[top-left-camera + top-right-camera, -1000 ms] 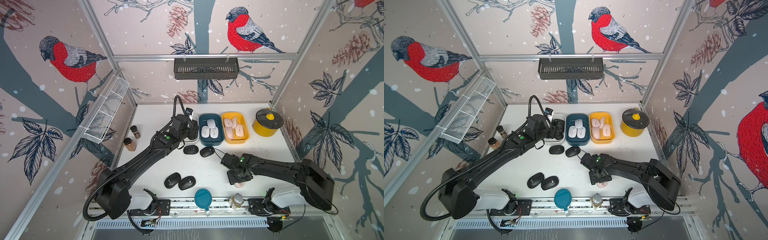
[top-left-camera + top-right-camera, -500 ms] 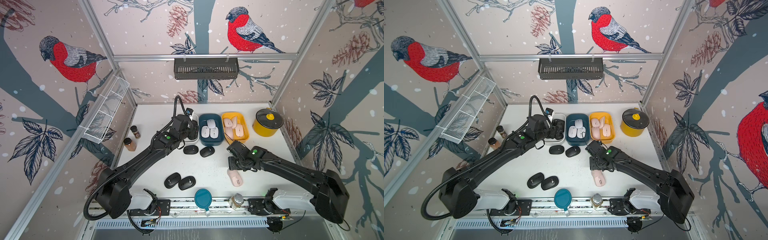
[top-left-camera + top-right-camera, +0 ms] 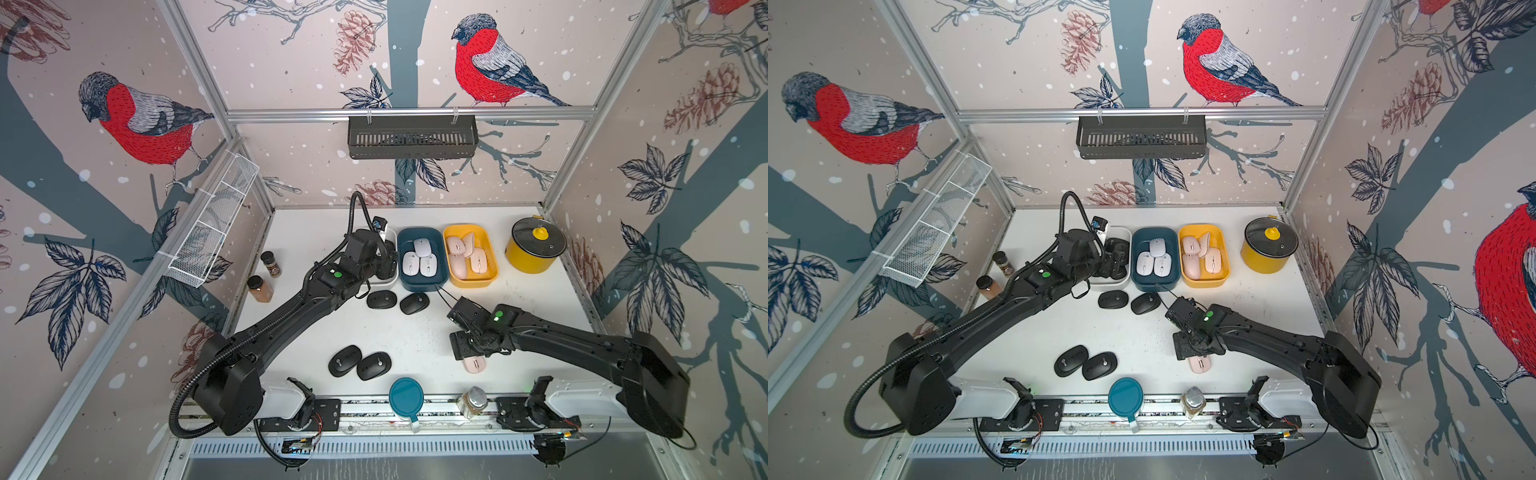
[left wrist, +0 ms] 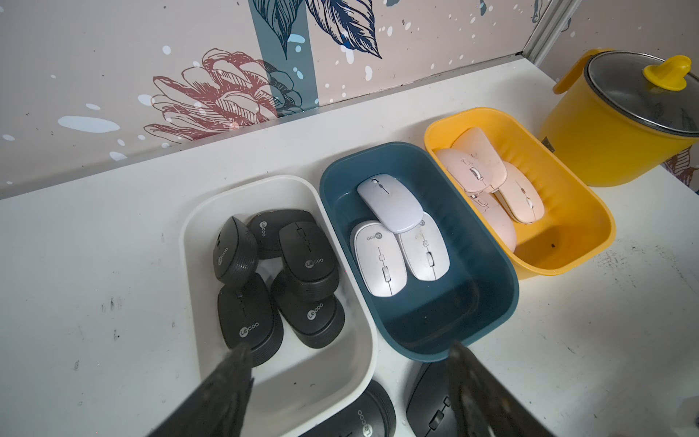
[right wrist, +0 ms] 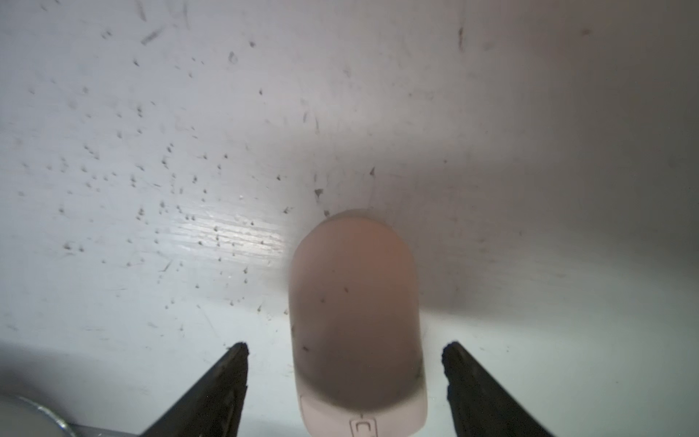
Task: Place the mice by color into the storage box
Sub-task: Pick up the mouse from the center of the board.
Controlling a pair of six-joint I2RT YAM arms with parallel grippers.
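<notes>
1. Three boxes were set in a row on the table (image 3: 540,291): black mice (image 4: 306,257) in the white box (image 4: 314,374), white mice (image 4: 382,261) in the blue box (image 4: 491,302), pink mice (image 4: 518,193) in the yellow box (image 4: 575,234).
2. The left gripper (image 4: 350,350) was held open and empty over the white box's near edge.
3. The right gripper (image 5: 346,352) was held open, jaws clear on either side of a loose pink mouse (image 5: 355,302) on the table.
4. The mouse was judged light, rigid and slippery; a grip across its long flanks was advised.

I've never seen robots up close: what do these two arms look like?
Left arm and right arm: matte black, white bases, a green light near each wrist. A ribbed black hose follows the left one; each ends in two dark tapered fingers.
</notes>
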